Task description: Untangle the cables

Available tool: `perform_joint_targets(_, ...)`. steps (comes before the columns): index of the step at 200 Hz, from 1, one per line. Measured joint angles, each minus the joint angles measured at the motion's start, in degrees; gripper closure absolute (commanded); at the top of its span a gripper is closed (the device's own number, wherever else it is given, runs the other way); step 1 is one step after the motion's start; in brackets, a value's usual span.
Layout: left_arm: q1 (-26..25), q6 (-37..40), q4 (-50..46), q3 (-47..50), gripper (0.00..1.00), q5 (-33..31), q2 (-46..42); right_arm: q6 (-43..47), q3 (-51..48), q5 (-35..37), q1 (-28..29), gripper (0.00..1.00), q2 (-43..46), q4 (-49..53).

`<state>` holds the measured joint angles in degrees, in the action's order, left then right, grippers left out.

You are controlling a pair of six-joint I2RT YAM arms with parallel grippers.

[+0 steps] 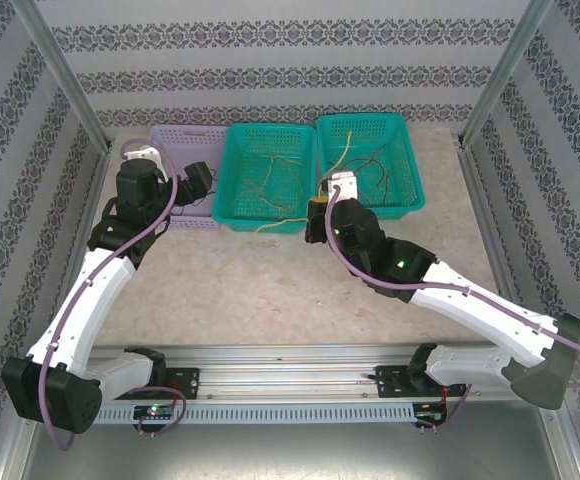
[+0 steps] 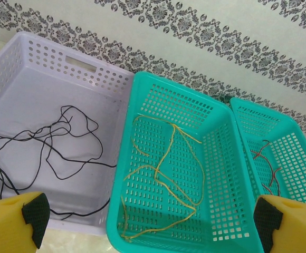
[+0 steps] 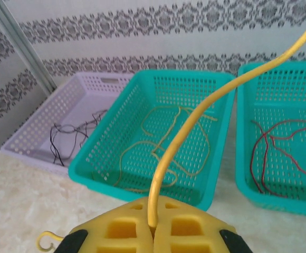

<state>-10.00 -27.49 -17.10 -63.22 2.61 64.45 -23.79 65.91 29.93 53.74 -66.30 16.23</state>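
The worktop (image 1: 260, 290) is carrying three baskets in a row at its far edge. These are a lilac basket (image 1: 175, 140) on the left, a middle teal basket (image 1: 270, 128) and a right teal basket (image 1: 410, 170).

The right arm is reaching in toward the gap between the two teal baskets, and it is the arm nearer to the work. The left arm is standing off by the lilac basket.

The right gripper (image 3: 153, 232) is clenching a yellow cable (image 3: 195, 121), with its pads pressed together on it. The left gripper (image 2: 150, 224) is hanging released over the near rims, its fingers (image 2: 29, 216) spread wide and holding nothing.

From the right gripper, the yellow cable is rising and running away to the right, so its long axis is pointing toward the right teal basket. That basket is holding the red cables (image 3: 269, 153). Its far end is probably sticking up in the air, though the top view is too coarse to be sure.

The olive cables (image 2: 166, 158) are lying loose in the middle teal basket, ahead and to the left of the right gripper. The black cables (image 2: 63, 132) are lying in the lilac basket.

The coming move is likely turning on drawing the yellow cable leftward along its own line, away from the red cables.
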Motion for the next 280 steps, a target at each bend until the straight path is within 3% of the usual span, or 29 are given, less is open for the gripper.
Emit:
perform_joint_targets(51,0.0,-0.02,-0.02,0.0,0.0,0.0,0.02,3.98,7.26,-0.15,-2.19,1.0,-1.38,0.79)
perform_joint_targets(126,0.0,0.0,0.0,0.0,0.0,0.0,0.02,9.14,21.68,-1.73,-8.63,1.0,-12.98,2.73)
perform_joint_targets(280,0.0,-0.02,0.0,0.0,0.0,0.24,0.0,23.19,43.56,9.51,-10.88,1.0,-34.1,2.64)
